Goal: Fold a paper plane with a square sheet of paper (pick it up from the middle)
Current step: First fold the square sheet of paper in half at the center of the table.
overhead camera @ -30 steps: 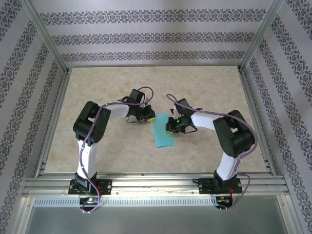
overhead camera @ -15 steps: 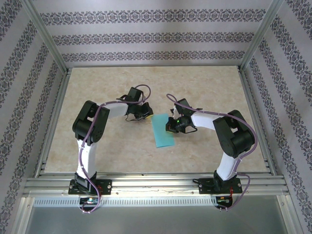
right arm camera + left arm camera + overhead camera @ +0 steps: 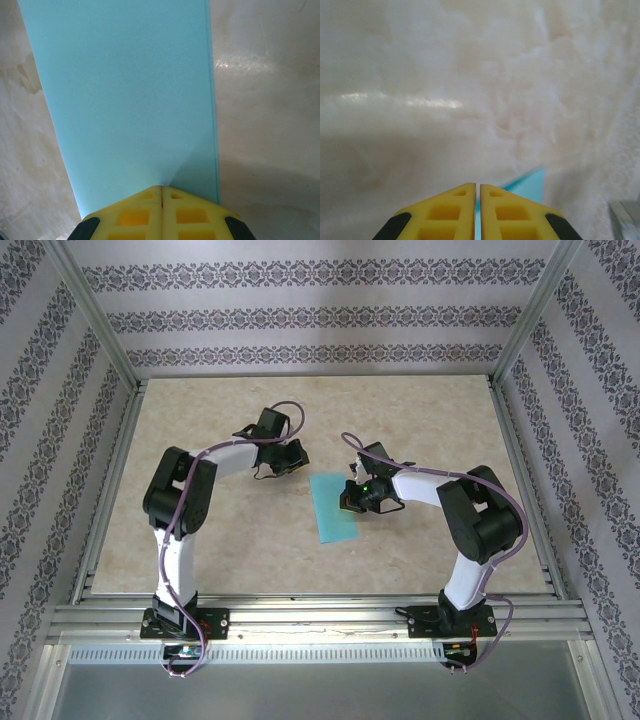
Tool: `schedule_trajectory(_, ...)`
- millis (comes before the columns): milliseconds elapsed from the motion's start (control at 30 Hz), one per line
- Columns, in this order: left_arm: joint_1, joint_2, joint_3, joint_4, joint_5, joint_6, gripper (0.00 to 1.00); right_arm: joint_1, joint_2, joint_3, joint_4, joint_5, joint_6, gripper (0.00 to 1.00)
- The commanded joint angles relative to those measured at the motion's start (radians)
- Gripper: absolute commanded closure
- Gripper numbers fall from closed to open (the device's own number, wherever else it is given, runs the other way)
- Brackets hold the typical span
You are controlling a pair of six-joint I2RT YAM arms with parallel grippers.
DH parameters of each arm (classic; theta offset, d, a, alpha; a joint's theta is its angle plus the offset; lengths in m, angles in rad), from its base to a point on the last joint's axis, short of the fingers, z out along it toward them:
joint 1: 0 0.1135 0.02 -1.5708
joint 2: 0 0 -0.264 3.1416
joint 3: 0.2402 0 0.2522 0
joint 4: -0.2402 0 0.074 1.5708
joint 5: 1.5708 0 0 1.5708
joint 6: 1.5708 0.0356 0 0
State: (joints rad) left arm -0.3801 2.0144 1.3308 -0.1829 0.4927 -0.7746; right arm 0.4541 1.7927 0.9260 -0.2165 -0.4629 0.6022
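The square sheet of paper [image 3: 331, 510] lies flat on the table as a turquoise, oblong folded shape. In the right wrist view the sheet [image 3: 125, 90] shows a doubled edge along its right side. My right gripper [image 3: 346, 502] is shut, its yellow tips [image 3: 161, 188] resting on the sheet's near right edge. My left gripper [image 3: 296, 462] hovers just up and left of the sheet, off the paper. Its jaws [image 3: 477, 185] are slightly open with nothing between them, and a corner of the sheet [image 3: 531, 183] shows beyond them.
The beige marbled tabletop [image 3: 200, 530] is ringed by an aluminium frame [image 3: 310, 608] and patterned walls. Both arm bases sit at the near edge.
My left gripper has drawn back up and to the left, off the sheet's top left corner. The right gripper and the sheet have stayed put.
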Motion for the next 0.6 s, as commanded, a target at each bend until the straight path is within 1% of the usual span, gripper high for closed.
schedule_trajectory(0, -0.042, -0.083, -0.063, 0.058, 0.068, 0.028, 0.88, 0.003, 0.021, -0.034, -0.109, 0.076, -0.008, 1.0)
schedule_trajectory(133, -0.083, -0.081, -0.127, 0.106, 0.102, 0.032, 0.89, 0.003, 0.022, -0.033, -0.11, 0.079, -0.007, 1.0)
schedule_trajectory(267, -0.105, -0.06, -0.164, 0.131, 0.116, 0.033, 0.89, 0.003, 0.021, -0.035, -0.111, 0.08, -0.007, 1.0)
schedule_trajectory(433, -0.1, -0.025, -0.176, 0.086, 0.036, 0.061, 0.89, 0.003, 0.019, -0.04, -0.113, 0.078, -0.009, 1.0)
schedule_trajectory(567, -0.1, 0.014, -0.186, 0.076, 0.01, 0.055, 0.89, 0.003, 0.017, -0.042, -0.124, 0.094, -0.016, 1.0)
